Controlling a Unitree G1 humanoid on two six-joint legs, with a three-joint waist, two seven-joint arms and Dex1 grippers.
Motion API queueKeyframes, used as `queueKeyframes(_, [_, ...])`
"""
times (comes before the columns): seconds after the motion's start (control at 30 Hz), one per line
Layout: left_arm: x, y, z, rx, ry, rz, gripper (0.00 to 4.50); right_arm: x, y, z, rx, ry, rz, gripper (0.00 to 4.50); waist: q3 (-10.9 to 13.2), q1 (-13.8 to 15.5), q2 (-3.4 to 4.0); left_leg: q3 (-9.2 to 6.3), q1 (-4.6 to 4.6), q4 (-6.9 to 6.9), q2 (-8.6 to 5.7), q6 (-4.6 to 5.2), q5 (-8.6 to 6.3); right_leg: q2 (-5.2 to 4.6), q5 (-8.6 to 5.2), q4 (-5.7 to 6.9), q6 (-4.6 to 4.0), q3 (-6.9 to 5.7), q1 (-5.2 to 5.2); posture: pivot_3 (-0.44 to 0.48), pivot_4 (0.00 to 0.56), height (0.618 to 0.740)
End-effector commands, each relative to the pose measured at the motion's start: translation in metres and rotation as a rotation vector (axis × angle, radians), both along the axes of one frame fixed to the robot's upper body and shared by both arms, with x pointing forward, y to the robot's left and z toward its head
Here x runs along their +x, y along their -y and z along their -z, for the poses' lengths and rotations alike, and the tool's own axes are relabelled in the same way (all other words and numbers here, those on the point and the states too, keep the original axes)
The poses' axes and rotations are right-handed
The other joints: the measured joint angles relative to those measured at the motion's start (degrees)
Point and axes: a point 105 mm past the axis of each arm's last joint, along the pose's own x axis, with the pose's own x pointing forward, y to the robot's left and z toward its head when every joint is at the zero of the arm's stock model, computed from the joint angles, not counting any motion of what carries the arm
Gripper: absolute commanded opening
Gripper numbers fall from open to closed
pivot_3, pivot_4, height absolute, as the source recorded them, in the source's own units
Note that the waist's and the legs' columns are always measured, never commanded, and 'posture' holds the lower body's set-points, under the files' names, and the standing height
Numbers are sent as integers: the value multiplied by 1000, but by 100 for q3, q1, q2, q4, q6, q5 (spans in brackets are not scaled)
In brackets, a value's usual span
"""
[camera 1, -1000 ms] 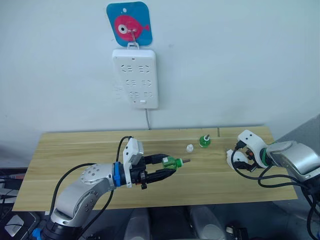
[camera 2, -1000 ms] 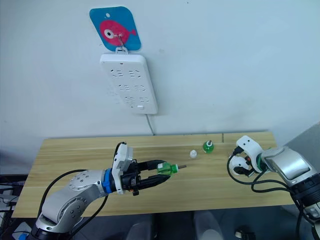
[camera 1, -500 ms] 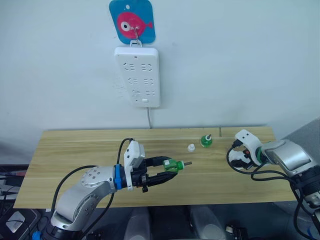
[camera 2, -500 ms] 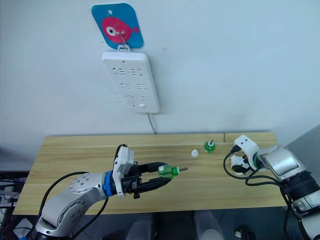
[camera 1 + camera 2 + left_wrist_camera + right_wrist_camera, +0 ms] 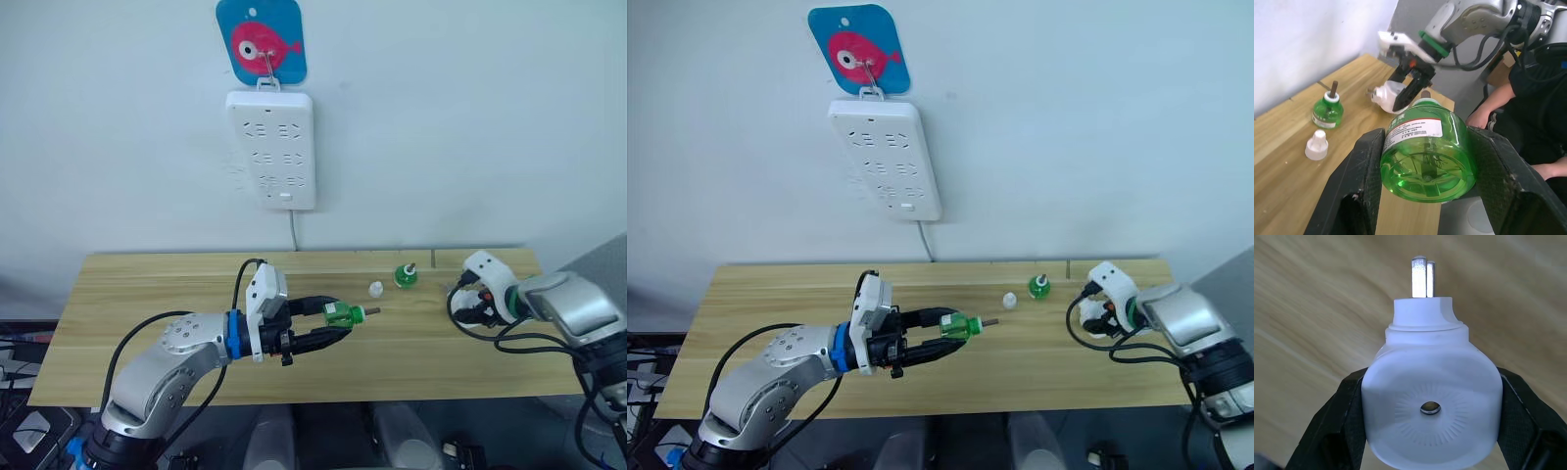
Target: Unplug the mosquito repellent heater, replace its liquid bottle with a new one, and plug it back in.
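So the left gripper (image 5: 328, 323) has its black fingers clamped on a clear green plastic liquid bottle (image 5: 1426, 147), held sideways above the light wooden table (image 5: 147, 284). The right gripper (image 5: 1430, 431) is squeezing the small white rounded plastic heater (image 5: 1430, 401), prongs pointing away, over the table's right end. A second green bottle (image 5: 404, 275) stands upright near a little white cap (image 5: 375, 289).

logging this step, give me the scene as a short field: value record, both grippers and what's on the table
left gripper: shut on green bottle, held above the table, wick end toward the right gripper
right gripper: shut on mosquito repellent heater, prongs showing
second green bottle: upright on table, wick exposed
white cap: on table beside the second green bottle
power strip: on wall, no plug in its sockets
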Motion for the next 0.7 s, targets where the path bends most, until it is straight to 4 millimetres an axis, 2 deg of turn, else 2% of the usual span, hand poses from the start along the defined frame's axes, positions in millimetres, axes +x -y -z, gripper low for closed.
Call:
queueKeyframes(0.03, [3, 0, -19, -68, 3, 45, 2283, -9, -4, -45, 113, 91, -31, 2991, -17, 8, 1, -1, -2, 1, 0, -1, 1, -2, 0, 0, 0, -2, -1, -171, 181, 740])
queueKeyframes(0.13, [11, 0, -33, -111, -12, 63, 2282, -19, -12, -71, 236, 137, -71, 2991, -60, -4, -4, -3, -4, 2, -3, -3, 1, -1, 0, -1, 1, -8, 0, -180, 159, 740])
queueKeyframes(0.23, [19, -4, -54, -192, -58, 86, 2282, -35, -36, -111, 498, 204, -172, 2991, -105, -26, -5, -2, -7, 3, -7, -14, 8, 0, 1, 0, 1, -8, -3, -190, 119, 740])
queueKeyframes(0.3, [22, -8, -63, -213, -75, 104, 2282, -44, -48, -128, 639, 215, -218, 2991, -168, -68, 0, -2, -13, 5, -10, -23, 13, 2, 1, 1, 1, -10, -7, -190, 93, 740])
queueKeyframes(0.37, [23, -10, -71, -215, -81, 122, 2282, -55, -58, -135, 745, 165, -255, 2991, -289, -132, -1, -4, -24, 2, -10, -26, 15, 4, 1, -1, 1, -13, -18, -183, 79, 740])
queueKeyframes(0.5, [22, -15, -85, -196, -58, 147, 2282, -59, -80, -151, 929, 193, -339, 2991, -483, -213, -12, -12, -28, 1, -11, -27, 15, 7, 1, -5, 1, -17, -17, -158, 50, 740])
queueKeyframes(0.7, [17, -18, -98, -198, -46, 162, 2282, -64, -105, -153, 1031, 150, -419, 2991, -701, -253, -8, -12, -18, 5, -14, -41, 26, 10, 5, 8, 8, -10, -10, -128, 28, 740])
